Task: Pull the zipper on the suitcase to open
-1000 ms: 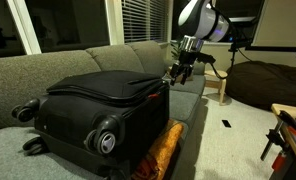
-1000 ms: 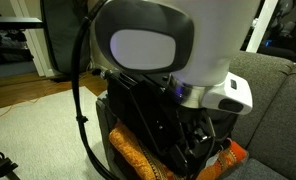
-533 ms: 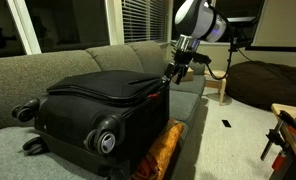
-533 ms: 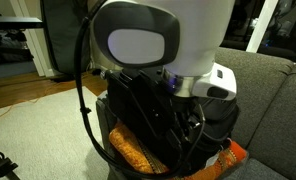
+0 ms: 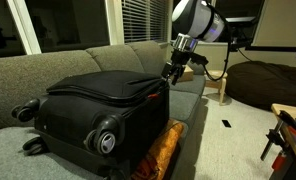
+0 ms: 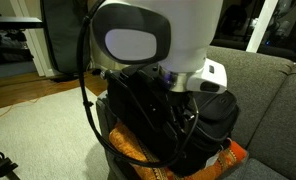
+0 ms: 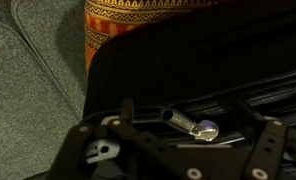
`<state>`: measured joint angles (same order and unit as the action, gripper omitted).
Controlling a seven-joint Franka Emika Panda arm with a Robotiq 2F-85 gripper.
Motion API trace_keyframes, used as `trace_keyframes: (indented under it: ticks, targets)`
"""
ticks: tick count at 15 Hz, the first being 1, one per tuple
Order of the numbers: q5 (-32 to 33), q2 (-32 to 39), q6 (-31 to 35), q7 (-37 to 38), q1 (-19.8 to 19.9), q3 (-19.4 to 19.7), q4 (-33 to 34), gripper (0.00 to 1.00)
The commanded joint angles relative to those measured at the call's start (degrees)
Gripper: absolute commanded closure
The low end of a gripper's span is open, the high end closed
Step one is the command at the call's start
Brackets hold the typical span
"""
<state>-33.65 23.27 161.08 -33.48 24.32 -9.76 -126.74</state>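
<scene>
We saw a large black soft-sided fabric suitcase (image 5: 93, 105) lying flat on a grey upholstered couch (image 5: 48, 65). In an exterior view its black spinner wheels with grey hubs (image 5: 106, 140) faced the camera. A cushion with an orange and gold woven pattern (image 5: 163, 150) lay partly under the suitcase at the front of the seat. The white and black robot arm (image 5: 193, 18) hung over the far corner of the suitcase. Its black gripper (image 5: 175, 72) was just above the lid edge there. A dark beanbag (image 5: 273, 85) sat on the floor well apart from the couch, with a small wooden stool (image 5: 220, 85) between them.

From the other side, the arm's rounded white housing (image 6: 153, 40) filled the upper middle of the picture and left the gripper only dimly visible. Behind it we could make out the suitcase (image 6: 223, 115), the cushion (image 6: 138, 155) and the couch (image 6: 273, 90).

In the wrist view the gripper (image 7: 188, 115) had its two black fingers (image 7: 93, 145) spread as wide as they went and held nothing. The zipper (image 7: 193, 124) showed as a small silver metal pull lying on the suitcase's black fabric (image 7: 188, 70) between the fingers. We could not tell whether either finger touched it. The cushion (image 7: 138, 20) appeared beyond the suitcase edge, with the couch (image 7: 28, 70) beside it.
</scene>
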Motion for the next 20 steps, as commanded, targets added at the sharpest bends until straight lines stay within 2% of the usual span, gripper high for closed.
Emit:
trace_keyframes:
  ticks: [1,4,5,7,15,17,20]
  targets:
    - [-3.2,-0.1,1.2,-3.7,1.8,-2.3,0.0,0.00]
    - [-4.0,0.3,1.3,-5.4,2.1,-2.6,0.4,0.20]
    - [-4.0,0.4,1.0,-5.9,2.2,-2.6,0.6,0.24]
    - [-4.6,0.7,0.9,-7.1,2.5,-2.8,0.9,0.44]
    - [-5.7,1.0,-0.1,-9.8,3.6,-2.6,1.9,0.96]
    - [-6.0,1.0,-0.2,-9.6,3.8,-2.3,1.9,0.92]
    - [-6.2,1.4,-0.4,-9.0,4.0,-1.8,2.4,0.93]
